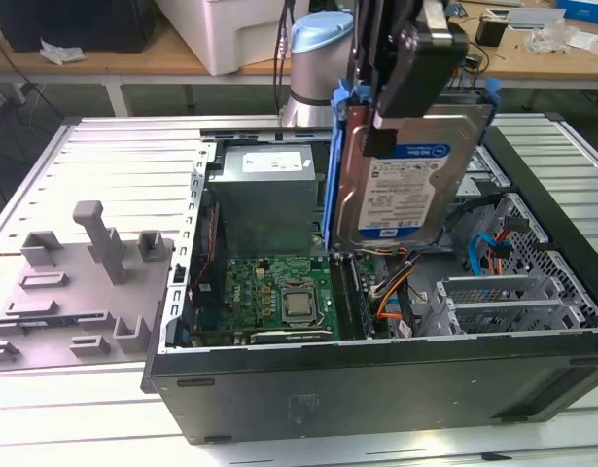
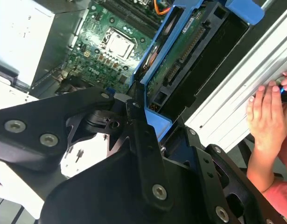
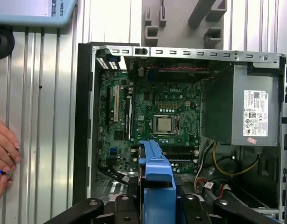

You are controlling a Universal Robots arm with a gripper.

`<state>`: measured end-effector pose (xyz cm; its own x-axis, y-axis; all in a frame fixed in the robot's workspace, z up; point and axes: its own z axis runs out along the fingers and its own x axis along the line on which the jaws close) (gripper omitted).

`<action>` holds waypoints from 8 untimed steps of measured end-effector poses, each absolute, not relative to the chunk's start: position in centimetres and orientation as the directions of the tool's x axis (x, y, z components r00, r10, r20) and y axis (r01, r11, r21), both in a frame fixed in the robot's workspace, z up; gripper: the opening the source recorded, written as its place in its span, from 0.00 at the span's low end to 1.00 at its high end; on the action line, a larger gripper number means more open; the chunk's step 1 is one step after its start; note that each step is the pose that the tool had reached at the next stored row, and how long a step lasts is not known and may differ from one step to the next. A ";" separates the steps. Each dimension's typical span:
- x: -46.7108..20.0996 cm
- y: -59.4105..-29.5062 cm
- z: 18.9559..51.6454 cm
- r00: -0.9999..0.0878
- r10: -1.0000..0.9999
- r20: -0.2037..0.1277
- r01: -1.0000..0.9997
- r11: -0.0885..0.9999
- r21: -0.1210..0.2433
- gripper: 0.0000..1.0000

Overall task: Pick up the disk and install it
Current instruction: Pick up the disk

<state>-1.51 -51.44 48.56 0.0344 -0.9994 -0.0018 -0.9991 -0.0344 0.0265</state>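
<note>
Gripper clamps disk; silver, white-blue label, blue bracket; upright, seemingly tilted, above open case.

I see my black gripper squeezing the flat disk in its blue plastic frame from both sides. Just past the gripper lies the open black computer case with its green circuit board and grey metal power box. Off to one side, a person's hand is over the ribbed silver table.

The arm holds its gripper raised and pointing down, fingers clamped on the upper edge of the upright disk
</note>
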 end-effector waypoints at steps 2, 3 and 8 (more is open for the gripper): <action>-1.3 -51.8 48.6 0.034 -0.999 -0.002 -0.999 -0.034 0.027 0.37; -1.2 -51.8 48.6 0.034 -0.999 -0.002 -0.999 -0.034 0.027 0.37; -1.2 -51.8 48.6 0.034 -0.999 -0.002 -0.999 -0.034 0.027 0.37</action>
